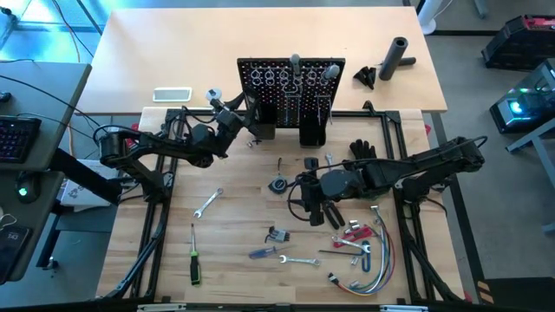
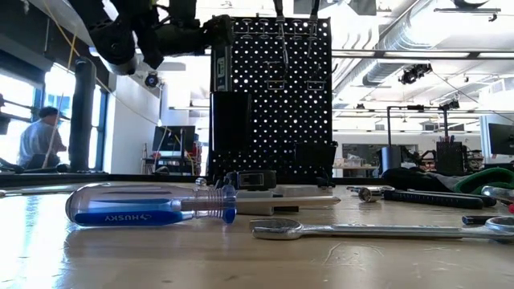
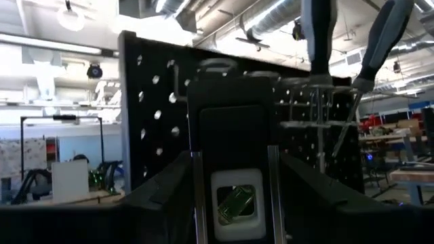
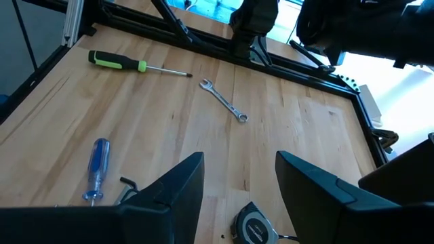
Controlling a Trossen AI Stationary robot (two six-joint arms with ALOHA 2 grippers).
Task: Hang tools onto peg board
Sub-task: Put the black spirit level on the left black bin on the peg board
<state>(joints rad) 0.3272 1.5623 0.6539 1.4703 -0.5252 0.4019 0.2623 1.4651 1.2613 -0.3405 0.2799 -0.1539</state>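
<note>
While the left gripper [image 1: 245, 117] pinches a small level [image 3: 234, 203] at the peg board's [image 1: 291, 91] left edge, seen from above, the right gripper [image 1: 314, 212] hovers mid-table. Right wrist view: jaws spread, empty, above a tape measure [image 4: 253, 227]; green screwdriver [image 4: 129, 63] near the table's front-left corner.

wooden table [image 1: 234, 234] carries scattered tools [image 1: 286, 251] and peg board [image 1: 290, 87].

On the table lie one green-handled screwdriver [image 1: 194, 266], one blue-handled screwdriver [image 1: 263, 252], several silver open-end wrenches [image 1: 207, 202] apart from each other, one round tape measure [image 1: 278, 185], and one black perforated peg board [image 1: 290, 81] upright.
</note>
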